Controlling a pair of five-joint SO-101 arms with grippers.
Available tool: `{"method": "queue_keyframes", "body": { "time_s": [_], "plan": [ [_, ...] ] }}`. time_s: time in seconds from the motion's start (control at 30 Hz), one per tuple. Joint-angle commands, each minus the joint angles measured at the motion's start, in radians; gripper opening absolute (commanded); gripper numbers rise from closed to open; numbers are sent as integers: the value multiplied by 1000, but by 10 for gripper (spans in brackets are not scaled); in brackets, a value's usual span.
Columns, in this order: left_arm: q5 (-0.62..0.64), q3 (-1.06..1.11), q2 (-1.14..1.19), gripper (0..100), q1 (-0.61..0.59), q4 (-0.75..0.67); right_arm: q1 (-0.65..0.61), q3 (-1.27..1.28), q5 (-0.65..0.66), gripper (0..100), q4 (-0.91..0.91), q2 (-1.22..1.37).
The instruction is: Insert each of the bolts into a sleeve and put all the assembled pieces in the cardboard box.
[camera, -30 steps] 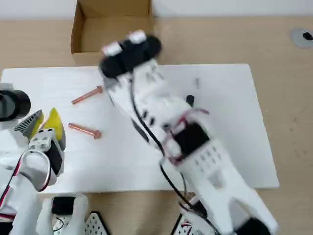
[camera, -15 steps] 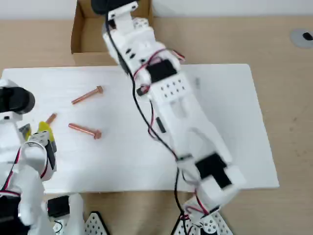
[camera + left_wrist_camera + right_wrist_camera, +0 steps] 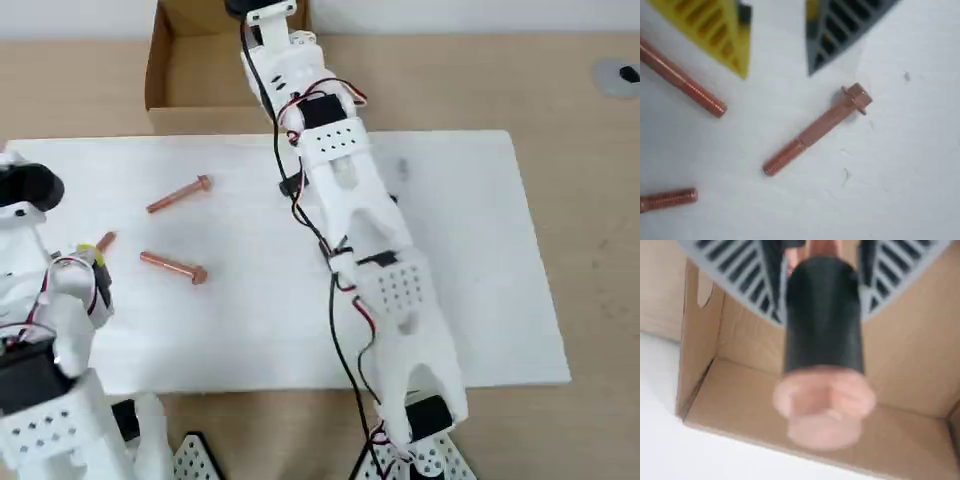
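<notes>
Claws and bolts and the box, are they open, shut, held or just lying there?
Left claw: open, holding nothing.
Right claw: shut on black cylindrical sleeve.
Black cylindrical sleeve: copper bolt inside.
Three loose copper bolts: lying flat on white sheet.
Brown cardboard box: open on top.

In the centre of the frame the right gripper (image 3: 822, 285) clamps a black sleeve (image 3: 822, 325) between grey ribbed fingers (image 3: 735, 275). A copper bolt (image 3: 824, 407) sticks its flanged head out of the sleeve's end. Behind them the open cardboard box (image 3: 740, 415) stands beside a white sheet (image 3: 670, 450).
</notes>
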Motion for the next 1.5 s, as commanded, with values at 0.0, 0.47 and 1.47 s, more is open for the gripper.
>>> {"method": "queue_keyframes", "body": {
  "time_s": [0.0, 0.47, 1.47],
  "plan": [
    [9, 61, -12, 84, -14, -69, 7, -231, 12, 12, 17, 73],
    [141, 112, -2, 85, -14, -86, 16, -300, 77, 37, 129, 266],
    [-153, -497, 1064, 86, -97, 54, -53, -621, 71, 237, 611, 265]
  ]
}}
